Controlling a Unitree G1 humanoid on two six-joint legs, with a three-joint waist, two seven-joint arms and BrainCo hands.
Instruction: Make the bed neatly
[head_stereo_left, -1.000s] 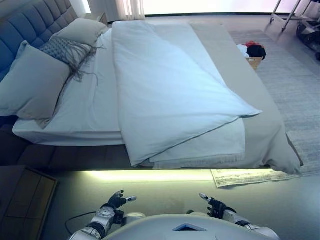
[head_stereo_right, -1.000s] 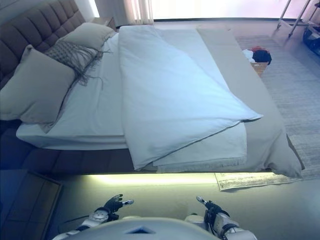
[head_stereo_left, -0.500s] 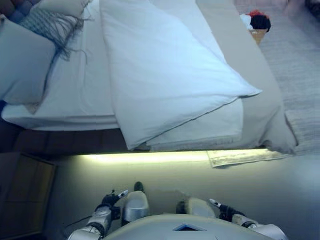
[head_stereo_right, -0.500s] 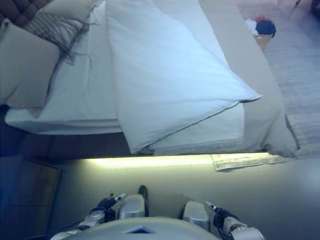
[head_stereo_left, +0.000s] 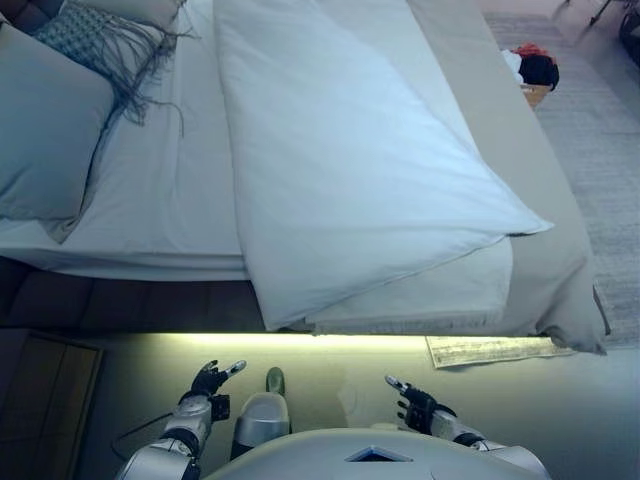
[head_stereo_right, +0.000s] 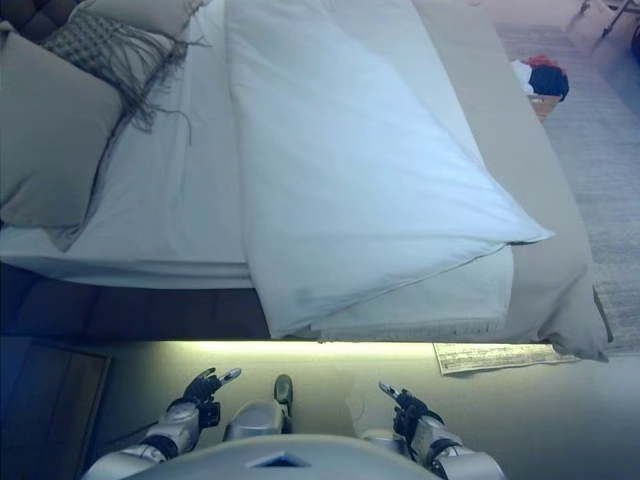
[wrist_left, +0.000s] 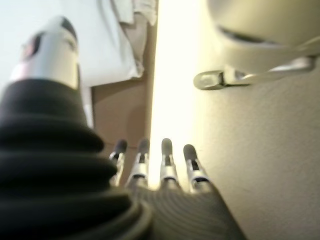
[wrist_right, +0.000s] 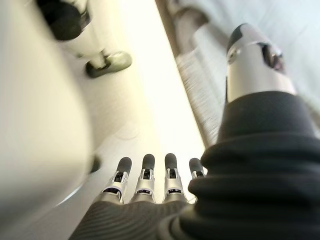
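The bed (head_stereo_left: 150, 200) lies ahead with a white duvet (head_stereo_left: 340, 170) folded over on itself, its lower corner hanging off the near edge (head_stereo_left: 290, 315). A beige bedspread (head_stereo_left: 540, 250) shows under it on the right. Large pillows (head_stereo_left: 45, 130) and a fringed cushion (head_stereo_left: 95, 40) lie at the head, on the left. My left hand (head_stereo_left: 205, 382) and right hand (head_stereo_left: 415, 400) are low by my body, above the floor, short of the bed. Both are open and empty, fingers straight in the wrist views (wrist_left: 165, 165) (wrist_right: 145, 175).
A lit strip runs under the bed's near edge (head_stereo_left: 330, 345). The edge of the rug shows on the floor by the bed's right corner. A basket of clothes (head_stereo_left: 535, 75) stands on the grey rug (head_stereo_left: 600, 180) at the far right. A wooden nightstand (head_stereo_left: 40, 390) is lower left.
The view has shifted and the bed now looks closer and larger; the camera has moved. Both hands stay low and open.
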